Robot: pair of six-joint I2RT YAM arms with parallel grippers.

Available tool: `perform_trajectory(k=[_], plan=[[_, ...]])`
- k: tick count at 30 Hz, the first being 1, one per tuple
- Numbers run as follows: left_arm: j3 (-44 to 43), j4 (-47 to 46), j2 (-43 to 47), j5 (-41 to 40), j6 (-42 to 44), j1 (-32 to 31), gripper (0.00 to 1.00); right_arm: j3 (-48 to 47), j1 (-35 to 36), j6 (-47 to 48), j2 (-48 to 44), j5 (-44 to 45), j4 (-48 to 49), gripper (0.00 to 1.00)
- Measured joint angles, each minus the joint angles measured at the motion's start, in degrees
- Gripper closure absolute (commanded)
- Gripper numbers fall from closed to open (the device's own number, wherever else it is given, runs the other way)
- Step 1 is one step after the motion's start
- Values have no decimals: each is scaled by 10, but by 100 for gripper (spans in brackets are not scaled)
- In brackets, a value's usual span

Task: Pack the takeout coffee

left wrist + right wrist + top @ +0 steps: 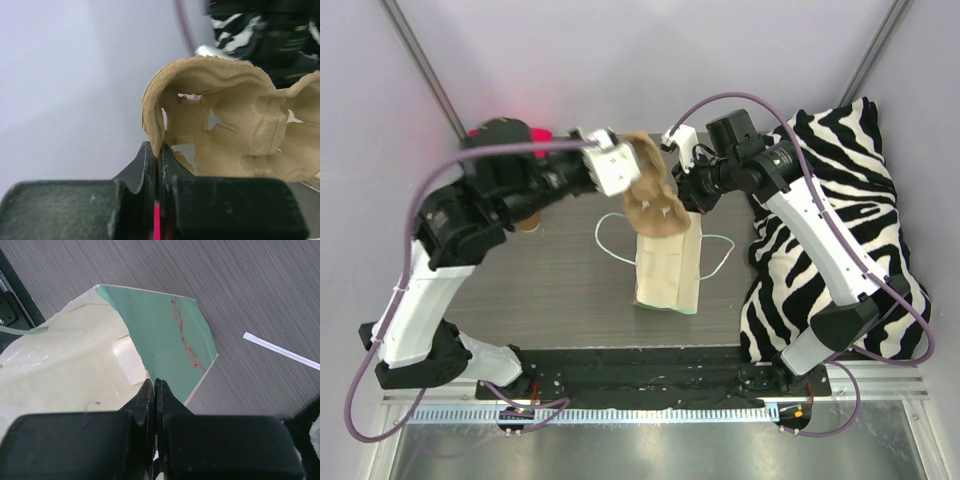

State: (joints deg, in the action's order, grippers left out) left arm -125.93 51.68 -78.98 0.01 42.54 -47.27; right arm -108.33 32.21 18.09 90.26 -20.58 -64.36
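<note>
"Beige moulded-pulp cup carrier tray (240, 125), is that what your left claw (157, 150) has?"

"Yes. It is clamped on the tray's rim, and the tray hangs over the mouth of the white-and-green paper bag with handles (165, 330), midway across the grey wood-grain table (570, 285). My right claw (154, 385) is pinched tight on the bag's upper rim, holding the mouth open."

"How would you get it in cleanly?"

"The mouth looks barely wider than the tray to me. So I'd lift the rim a touch higher with the right, tip the tray in narrow end first, and slide it down the pale inner wall without snagging the edge. I'd let go only once it rests inside."

"And the coffee?"

"The small tan kraft-paper cup (529, 224) stands toward the table's left edge, half hidden under my left arm (470, 215). Its black lid I cannot make out."
</note>
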Motion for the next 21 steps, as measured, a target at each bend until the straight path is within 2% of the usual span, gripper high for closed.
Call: perform_trajectory(k=[3, 6, 12, 21], plan=[[60, -5, 3, -64, 33, -88, 100, 0, 0, -4, 0, -1, 0, 99], [115, -6, 2, -104, 61, -131, 100, 0, 0, -5, 0, -3, 0, 99], [199, -32, 9, -172, 110, -179, 100, 1, 0, -4, 0, -13, 0, 99], [336, -103, 53, -220, 165, -245, 100, 3, 3, 2, 0, -42, -2, 99]])
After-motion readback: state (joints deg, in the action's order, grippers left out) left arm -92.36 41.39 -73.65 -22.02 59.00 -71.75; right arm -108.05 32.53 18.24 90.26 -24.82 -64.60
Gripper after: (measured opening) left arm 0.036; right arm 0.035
